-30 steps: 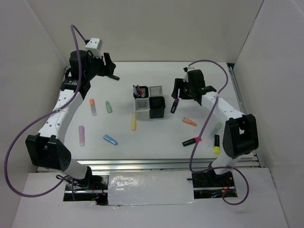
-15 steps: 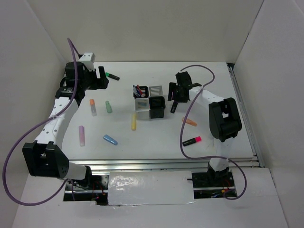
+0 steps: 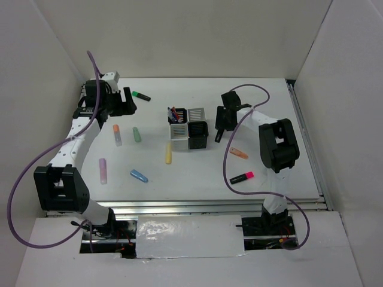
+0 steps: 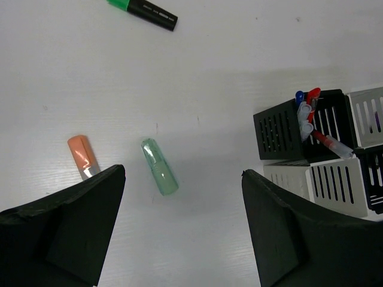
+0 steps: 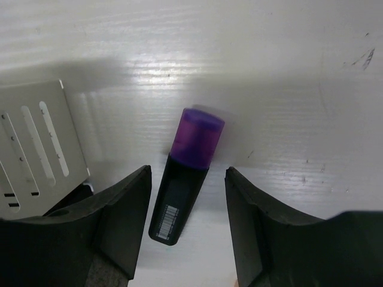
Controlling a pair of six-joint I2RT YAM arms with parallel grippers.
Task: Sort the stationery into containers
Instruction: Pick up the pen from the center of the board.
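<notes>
Just right of the containers (image 3: 189, 127), the right gripper (image 3: 222, 121) hung low over a black highlighter with a purple cap (image 5: 187, 173). Its jaws were spread wide, one on each side of the barrel, and nothing was held. The highlighter lay flat on the table (image 3: 197, 173), just beside the silver-white cup wall (image 5: 36, 149), with the cap pointing away from the wrist.

On the far left, the left gripper (image 4: 182, 174) was also wide and empty. It hovered above a pale green marker (image 4: 160, 166) and an orange marker (image 4: 82, 157), with a green-ended highlighter (image 4: 143, 7) farther off. Pens already stood in the far black cup (image 4: 287, 128). Yellow (image 3: 168, 153), lilac (image 3: 103, 170) and blue (image 3: 139, 176) markers lay loose on the table, as did an orange one (image 3: 239, 153) and a pink-ended highlighter (image 3: 242, 177).

The likely step was a grasp on the purple highlighter. Three things could go wrong:

- **Barrel angle:** it lay slightly askew to the jaws, so closing could spin it instead of clamping it.
- **Cup wall:** the finger on that side sat close to the cup block, and a drop straight down might catch the wall and shove all four cups.
- **Grip point:** a grip near one end might let the highlighter sag and snag a cup's rim on the way in.
</notes>
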